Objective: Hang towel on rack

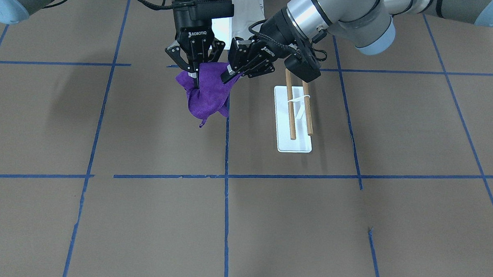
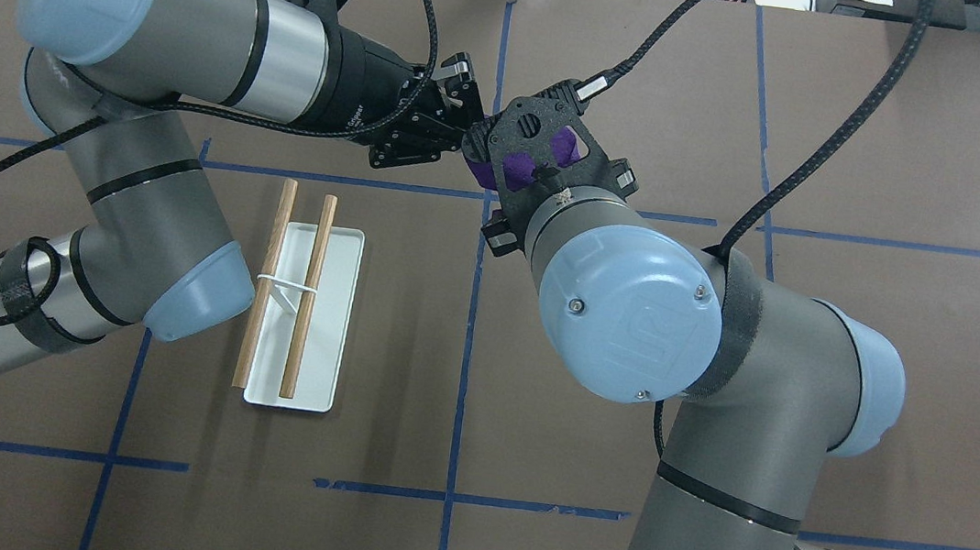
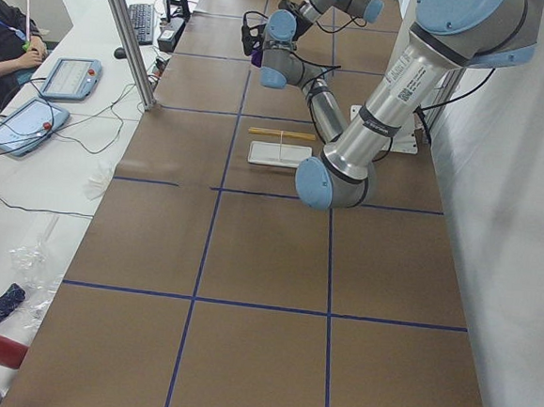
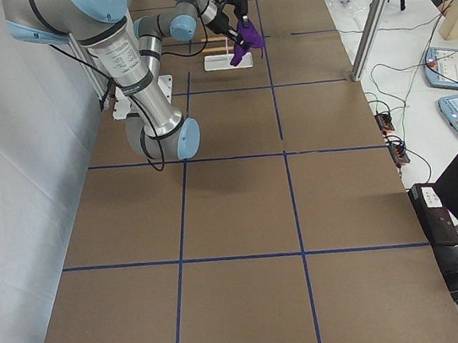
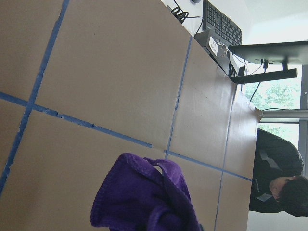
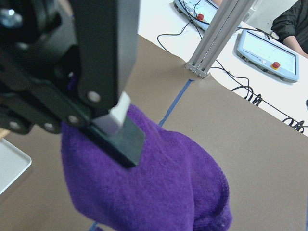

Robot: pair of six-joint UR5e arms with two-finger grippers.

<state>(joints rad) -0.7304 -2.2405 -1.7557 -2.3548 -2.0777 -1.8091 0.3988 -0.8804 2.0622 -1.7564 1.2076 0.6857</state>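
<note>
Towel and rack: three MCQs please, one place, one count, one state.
1. Where is the towel relative to the rack? A) draped over it B) held up beside it C) underneath it
2. How many wooden dowels has the rack? A) one B) four C) two
3. The right gripper is: A) shut on the towel B) open, empty C) out of view
B: left gripper and right gripper hold it bunched, apart from the rack.
C: two parallel dowels show.
A: its fingers pinch the purple cloth.

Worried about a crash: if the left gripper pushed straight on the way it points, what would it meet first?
The purple towel that the left gripper pinches; just beyond, probably the right gripper, though depth is unclear.
</note>
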